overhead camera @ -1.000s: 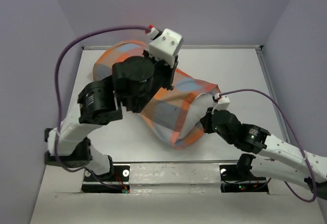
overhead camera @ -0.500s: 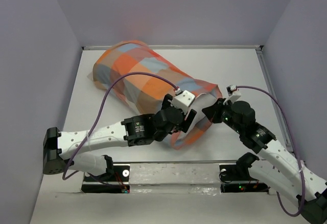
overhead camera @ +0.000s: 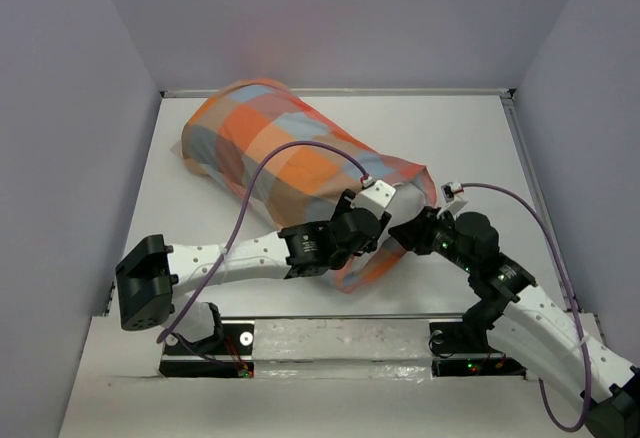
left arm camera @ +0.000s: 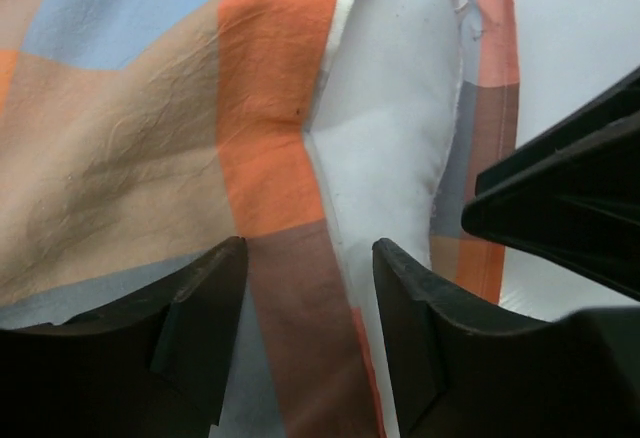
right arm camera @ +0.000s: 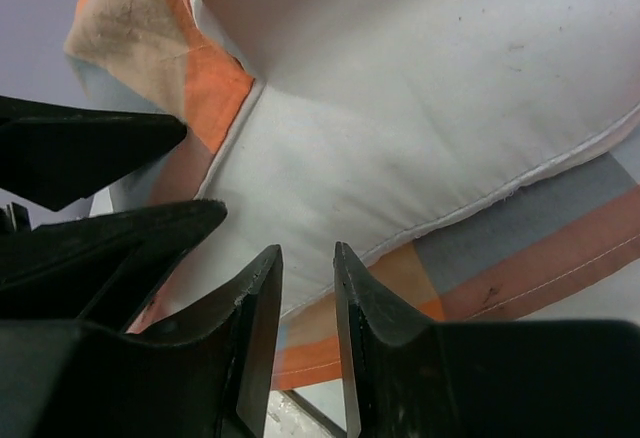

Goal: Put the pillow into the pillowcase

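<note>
The checked pillowcase [overhead camera: 270, 153] lies stuffed and slanting from the far left towards the near middle. At its near open end the white pillow [left arm camera: 390, 128] shows between the hems, which are orange and grey. My left gripper [overhead camera: 378, 230] hovers over that end and is open [left arm camera: 310, 253]. Checked cloth shows below its gap, and nothing is pinched. My right gripper [overhead camera: 402, 235] faces it from the right, very close. Its jaws [right arm camera: 307, 253] are a narrow way apart and hold nothing. They point at the pillow's [right arm camera: 420, 108] seamed edge and the case's lower layer [right arm camera: 520, 258].
The white table [overhead camera: 470, 148] has a raised rim at the back and right, with purple walls around it. Each gripper's black fingers show in the other's wrist view, so the two are crowded together. Purple cables loop above both arms.
The left arm swung from above the case's far part down to its near open end, and its jaws opened. The right gripper went from shut to slightly open and shifted a little.
</note>
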Motion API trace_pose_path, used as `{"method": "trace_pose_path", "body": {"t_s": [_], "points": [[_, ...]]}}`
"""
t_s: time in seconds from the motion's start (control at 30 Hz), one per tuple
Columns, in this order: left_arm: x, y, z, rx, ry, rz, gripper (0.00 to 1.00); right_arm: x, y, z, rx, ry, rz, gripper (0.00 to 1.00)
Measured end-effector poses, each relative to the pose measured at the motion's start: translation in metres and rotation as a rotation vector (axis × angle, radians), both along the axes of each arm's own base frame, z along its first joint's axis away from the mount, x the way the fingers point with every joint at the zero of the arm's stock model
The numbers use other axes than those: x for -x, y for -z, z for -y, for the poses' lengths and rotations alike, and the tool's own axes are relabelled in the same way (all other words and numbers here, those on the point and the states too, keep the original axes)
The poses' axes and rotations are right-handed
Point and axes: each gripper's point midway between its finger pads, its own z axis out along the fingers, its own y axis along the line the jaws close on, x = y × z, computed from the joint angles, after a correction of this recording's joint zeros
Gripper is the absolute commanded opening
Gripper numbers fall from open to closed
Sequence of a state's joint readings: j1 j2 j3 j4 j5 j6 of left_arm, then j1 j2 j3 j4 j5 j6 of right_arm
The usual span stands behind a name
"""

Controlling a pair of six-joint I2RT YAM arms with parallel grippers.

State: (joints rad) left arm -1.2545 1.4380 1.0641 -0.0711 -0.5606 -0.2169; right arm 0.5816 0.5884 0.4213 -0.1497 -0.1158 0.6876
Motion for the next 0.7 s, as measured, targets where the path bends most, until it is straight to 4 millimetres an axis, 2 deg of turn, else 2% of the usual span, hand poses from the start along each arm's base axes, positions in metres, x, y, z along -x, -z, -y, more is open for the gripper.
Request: {"method": "trace_pose_path", "body": {"t_s": [0.03, 0.07, 0.1, 0.13, 0.23, 0.3, 0.37, 0.6, 0.67, 0.7], "points": [[-0.002, 0.002, -0.001, -0.011, -0.009, 0.009, 0.55, 0.001, 0.001, -0.001, -0.005, -0.004, -0.004, 0.38], [-0.005, 0.004, -0.002, -0.025, -0.019, 0.020, 0.49, 0.002, 0.003, -0.002, -0.011, -0.008, -0.012, 0.48], [-0.006, 0.004, -0.002, -0.029, -0.026, 0.024, 0.44, 0.003, 0.004, -0.002, -0.016, -0.010, -0.018, 0.54], [-0.008, 0.006, -0.003, -0.039, -0.032, 0.033, 0.31, 0.004, 0.005, -0.003, -0.025, -0.014, -0.022, 0.65], [-0.011, 0.007, -0.004, -0.051, -0.049, 0.048, 0.12, 0.007, 0.010, -0.003, -0.046, -0.011, -0.034, 0.78], [-0.012, 0.005, -0.004, -0.044, -0.056, 0.057, 0.05, 0.008, 0.015, -0.004, -0.064, -0.008, -0.052, 0.80], [-0.011, 0.004, -0.003, -0.029, -0.056, 0.059, 0.00, 0.009, 0.020, -0.007, -0.077, -0.016, -0.070, 0.81], [0.005, -0.017, -0.001, 0.095, -0.014, 0.046, 0.00, 0.008, 0.043, -0.032, -0.117, -0.101, -0.171, 0.82], [0.013, -0.023, 0.000, 0.141, 0.016, 0.028, 0.00, 0.006, 0.046, -0.040, -0.140, -0.125, -0.190, 0.72], [0.016, -0.025, 0.000, 0.155, 0.028, 0.022, 0.00, 0.005, 0.046, -0.043, -0.148, -0.136, -0.192, 0.61]]}}
